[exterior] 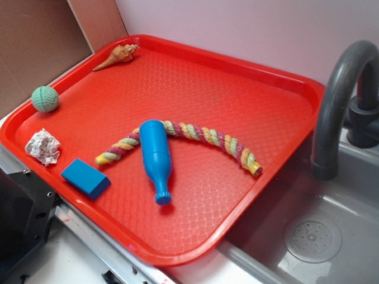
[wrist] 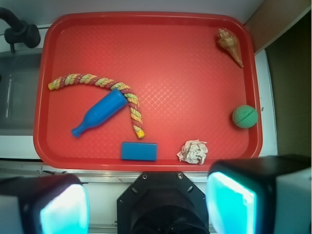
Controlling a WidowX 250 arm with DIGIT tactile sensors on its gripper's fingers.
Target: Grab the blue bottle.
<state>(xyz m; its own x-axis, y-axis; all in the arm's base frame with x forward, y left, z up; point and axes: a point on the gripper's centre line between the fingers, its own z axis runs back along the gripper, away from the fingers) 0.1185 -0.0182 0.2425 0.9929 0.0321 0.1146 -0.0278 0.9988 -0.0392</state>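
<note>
The blue bottle point(exterior: 156, 158) lies on its side near the middle of the red tray point(exterior: 260, 71), neck pointing toward the tray's front edge and its base resting against a multicoloured rope point(exterior: 195, 137). The wrist view looks down from high above: the blue bottle point(wrist: 100, 112) lies at left centre of the red tray point(wrist: 146, 17), neck toward the lower left. My gripper point(wrist: 146, 207) hangs well above and in front of the tray, open, its two cyan pads point(wrist: 229, 204) wide apart with nothing between them. The exterior view does not show the gripper.
Also on the tray are a flat blue block point(exterior: 86, 177) point(wrist: 139, 151), a crumpled paper ball point(exterior: 43, 147) point(wrist: 193, 151), a green ball point(exterior: 45, 99) point(wrist: 244, 116) and a seashell point(exterior: 117, 56) point(wrist: 230, 45). A grey sink point(exterior: 320, 236) with a faucet point(exterior: 340, 94) adjoins the tray.
</note>
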